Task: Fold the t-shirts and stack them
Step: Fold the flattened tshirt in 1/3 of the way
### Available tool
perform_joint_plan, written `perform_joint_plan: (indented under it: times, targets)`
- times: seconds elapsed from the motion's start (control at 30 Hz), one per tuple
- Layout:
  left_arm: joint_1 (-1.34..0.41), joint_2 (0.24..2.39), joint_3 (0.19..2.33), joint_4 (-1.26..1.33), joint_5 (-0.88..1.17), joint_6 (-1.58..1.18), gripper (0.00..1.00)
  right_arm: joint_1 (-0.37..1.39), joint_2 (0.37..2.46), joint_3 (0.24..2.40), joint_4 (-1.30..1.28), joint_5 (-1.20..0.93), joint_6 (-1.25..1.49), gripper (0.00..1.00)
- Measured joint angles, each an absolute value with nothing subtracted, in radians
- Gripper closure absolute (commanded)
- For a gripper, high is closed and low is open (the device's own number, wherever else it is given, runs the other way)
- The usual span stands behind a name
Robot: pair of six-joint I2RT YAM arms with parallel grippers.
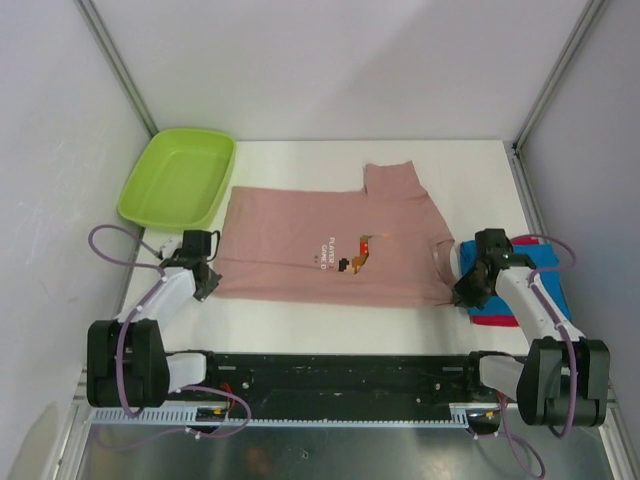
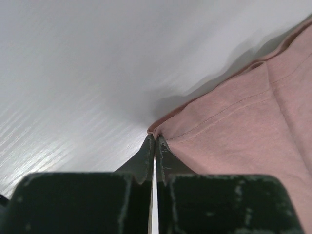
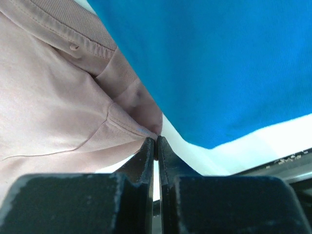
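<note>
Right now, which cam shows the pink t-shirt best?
Top external: the whole pink t-shirt lies spread flat, print up. Left wrist shows only a hemmed corner at the tips of the shut left gripper. Right wrist shows only the collar and a wide part of the shirt at the shut right gripper, next to the blue t-shirt.
</note>
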State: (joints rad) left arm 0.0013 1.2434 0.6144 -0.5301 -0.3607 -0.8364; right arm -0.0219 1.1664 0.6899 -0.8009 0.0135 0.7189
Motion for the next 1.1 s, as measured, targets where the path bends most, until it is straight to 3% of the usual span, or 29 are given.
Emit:
perform_joint_plan:
  times: [0.5, 0.53, 0.6, 0.7, 0.8, 0.9, 1.1]
  targets:
    - [0.026, 1.13, 0.571, -0.654, -0.392, -0.889, 0.99, -0.023, 1.048, 0.655, -0.93, -0.01, 0.783, 1.0]
    - [0.028, 1.122, 0.568, -0.661, -0.393, -0.892, 0.96, -0.023, 1.045, 0.655, -0.936, -0.01, 0.786, 0.98]
    - [0.033, 1.108, 0.561, -0.673, -0.396, -0.894, 0.81, -0.023, 1.042, 0.654, -0.945, -0.013, 0.79, 0.79]
    - [0.043, 1.092, 0.557, -0.691, -0.405, -0.892, 0.48, -0.024, 1.03, 0.654, -0.958, -0.017, 0.788, 0.44]
    - [0.062, 1.076, 0.561, -0.705, -0.408, -0.872, 0.28, -0.02, 0.983, 0.659, -0.971, -0.016, 0.778, 0.27]
    - [0.069, 1.045, 0.606, -0.73, -0.397, -0.831, 0.24, 0.011, 0.957, 0.709, -0.983, -0.005, 0.766, 0.24]
    - [0.022, 1.103, 0.884, -0.73, -0.37, -0.707, 0.31, 0.121, 1.071, 0.91, -0.889, 0.048, 0.722, 0.25]
